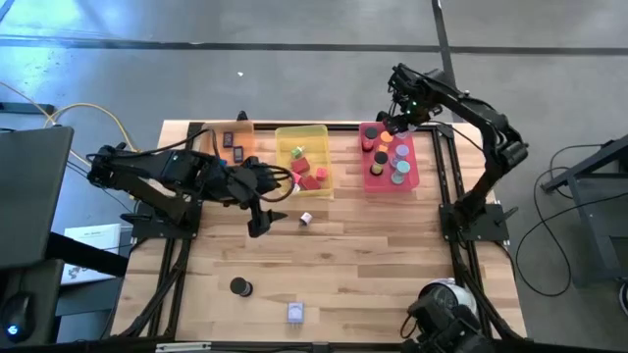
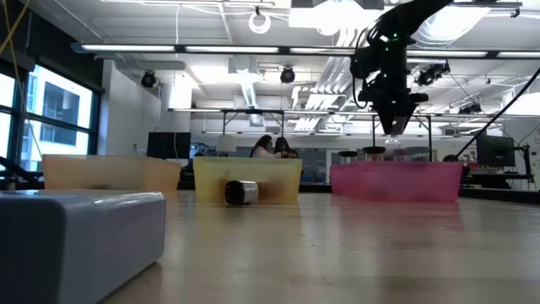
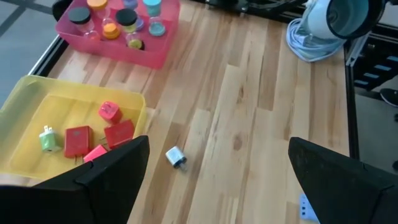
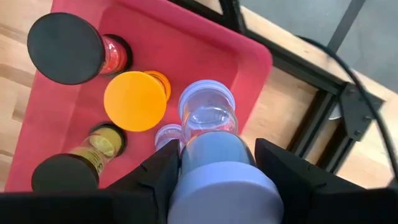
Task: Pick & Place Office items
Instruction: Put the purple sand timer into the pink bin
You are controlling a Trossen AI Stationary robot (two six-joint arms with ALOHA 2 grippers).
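Wooden planks make up the table [image 1: 353,255], and three shallow trays stand in a row along its far edge: an orange tray [image 1: 233,140], a yellow tray [image 1: 302,158] and a pink tray [image 1: 391,157].

Taking the pink tray as the landmark, the right gripper [image 4: 214,171] hangs just above its far end, clenched on a small jar [image 4: 219,171] with a lavender lid. Its fingers press the jar's sides just under the lid, and other small jars with black and orange lids stand in the tray directly below. In the low view the gripper [image 2: 393,125] hovers a little above the tray wall, so the jar looks ready to be set down among the others.

Such a jar is probably light, stiff plastic, smooth and round, so it could twist or slip; gripping across the body right below the wider lid, as now, seems safest.

Well away from the pink tray, beyond the yellow one, the left gripper [image 3: 217,171] waits with fingers spread wide, holding nothing. A small white plug [image 3: 175,157] lies on the wood just ahead of it. Nearer the front edge lie a black disc [image 1: 240,286] and a lavender cube [image 1: 296,313]. All look small, hard and light, best pinched across flat sides.
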